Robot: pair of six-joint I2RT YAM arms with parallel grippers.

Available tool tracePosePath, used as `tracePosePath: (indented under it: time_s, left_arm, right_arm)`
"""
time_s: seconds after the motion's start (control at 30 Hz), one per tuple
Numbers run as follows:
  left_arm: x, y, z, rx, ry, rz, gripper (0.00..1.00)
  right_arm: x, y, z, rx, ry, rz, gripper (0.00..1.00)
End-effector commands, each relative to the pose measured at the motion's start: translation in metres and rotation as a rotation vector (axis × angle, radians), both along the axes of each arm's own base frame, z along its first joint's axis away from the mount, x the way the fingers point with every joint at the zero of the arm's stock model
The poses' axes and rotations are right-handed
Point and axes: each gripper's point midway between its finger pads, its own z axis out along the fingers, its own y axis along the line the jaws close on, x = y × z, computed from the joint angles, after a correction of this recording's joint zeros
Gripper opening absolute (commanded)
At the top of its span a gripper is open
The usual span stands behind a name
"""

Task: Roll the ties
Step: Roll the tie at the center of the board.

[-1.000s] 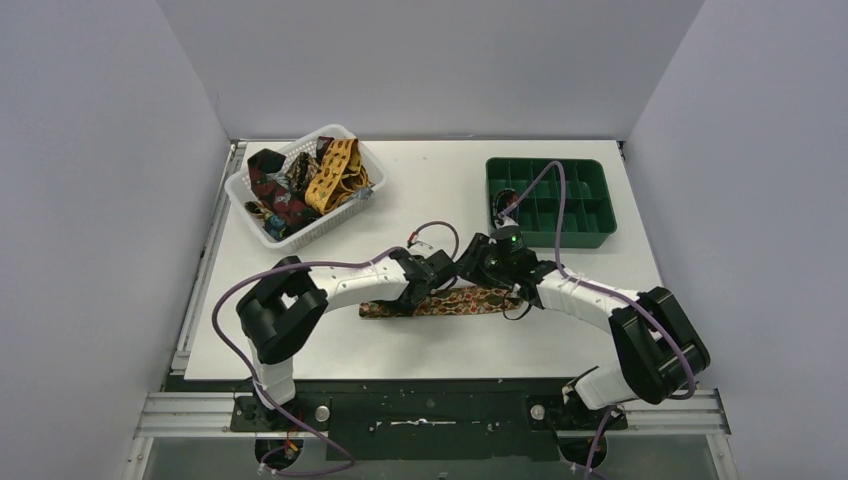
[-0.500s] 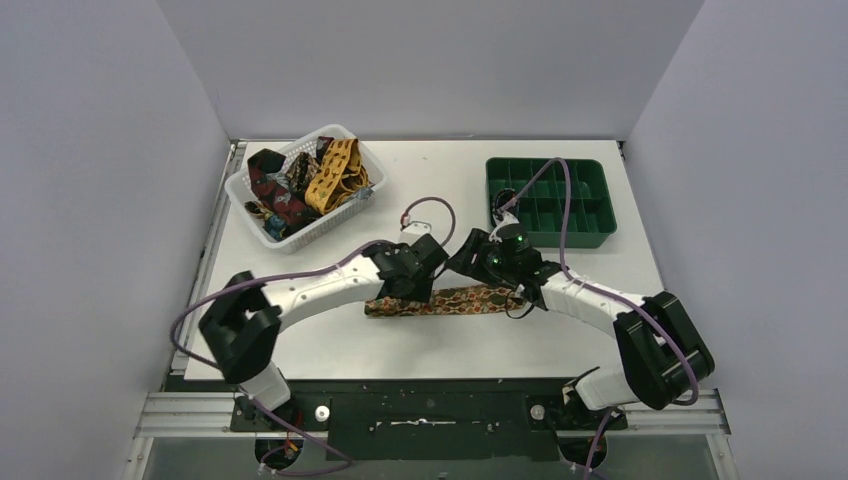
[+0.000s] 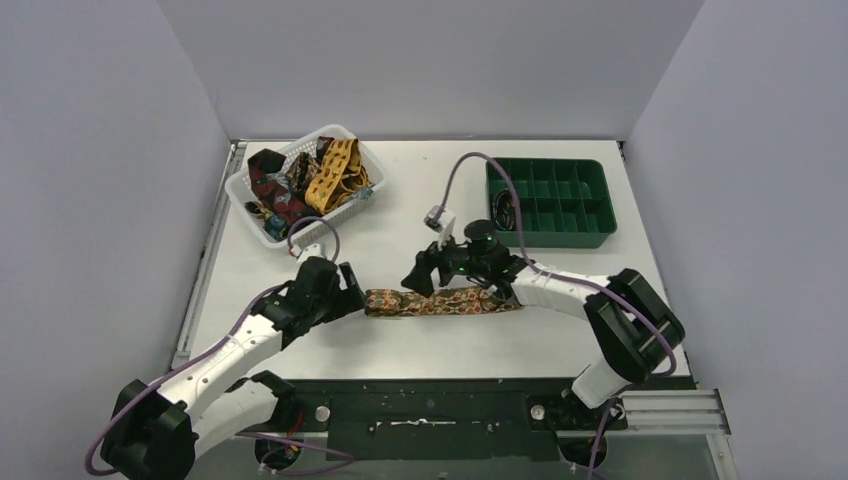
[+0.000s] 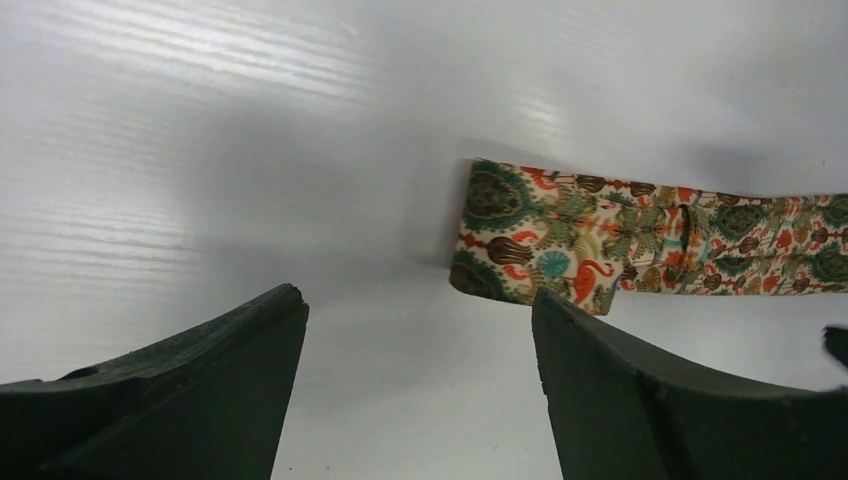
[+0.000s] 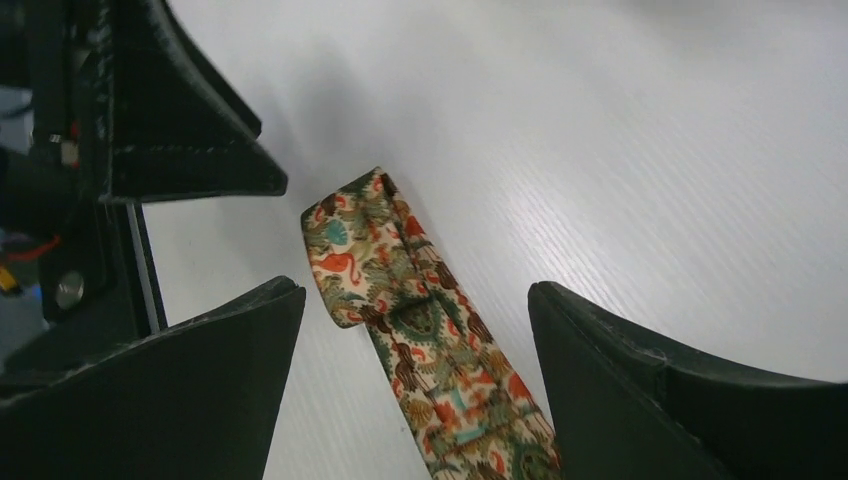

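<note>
A brown-orange multicolour tie point(image 3: 440, 301) lies flat on the white table, folded over at its left end point(image 4: 530, 240). My left gripper point(image 3: 350, 290) is open and empty, just left of that folded end, its fingers point(image 4: 610, 390) near the table. My right gripper point(image 3: 415, 280) is open above the tie's left part, the fabric point(image 5: 420, 330) lying below its fingers point(image 5: 650, 390) without touching. More ties, dark red and mustard yellow point(image 3: 335, 175), lie piled in a white basket point(image 3: 368, 166).
A green compartment tray point(image 3: 548, 200) stands at the back right. The white basket sits at the back left. Purple cables loop over both arms. The left gripper shows at the upper left of the right wrist view point(image 5: 150, 110).
My left arm has drawn back to the left, off the tie's left part to beyond its folded end. My right gripper has moved left along the tie.
</note>
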Motion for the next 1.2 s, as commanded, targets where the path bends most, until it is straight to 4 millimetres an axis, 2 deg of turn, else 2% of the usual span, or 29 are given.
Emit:
tracePosePath:
  time_s: [0.0, 0.07, 0.23, 0.5, 0.73, 0.9, 1.07, 1.17]
  left_arm:
    - [0.007, -0.007, 0.015, -0.224, -0.055, 0.031, 0.81]
    - [0.005, 0.002, 0.012, -0.247, -0.054, 0.058, 0.82]
    - [0.001, 0.011, 0.006, -0.282, -0.040, 0.080, 0.83]
    - [0.000, 0.011, 0.015, -0.303, -0.092, 0.054, 0.89]
    - [-0.002, 0.012, 0.010, -0.295, -0.068, 0.050, 0.90]
    - [-0.003, 0.012, 0.007, -0.290, -0.059, 0.048, 0.90]
    - [-0.004, 0.011, 0.004, -0.296, -0.051, 0.042, 0.90]
    - [-0.004, 0.011, 0.003, -0.296, -0.047, 0.040, 0.90]
  right_arm:
    - [-0.020, 0.047, 0.006, -0.057, -0.326, 0.332, 0.86]
    - [-0.031, 0.063, 0.001, -0.047, -0.354, 0.436, 0.86]
    - [-0.040, 0.088, -0.015, -0.069, -0.400, 0.571, 0.87]
    - [-0.034, 0.100, -0.049, -0.152, -0.383, 0.640, 0.87]
    - [-0.031, 0.108, -0.075, -0.209, -0.351, 0.676, 0.86]
    - [-0.034, 0.107, -0.089, -0.231, -0.333, 0.690, 0.73]
    - [-0.040, 0.107, -0.091, -0.234, -0.333, 0.696, 0.51]
    - [-0.042, 0.105, -0.091, -0.242, -0.336, 0.688, 0.46]
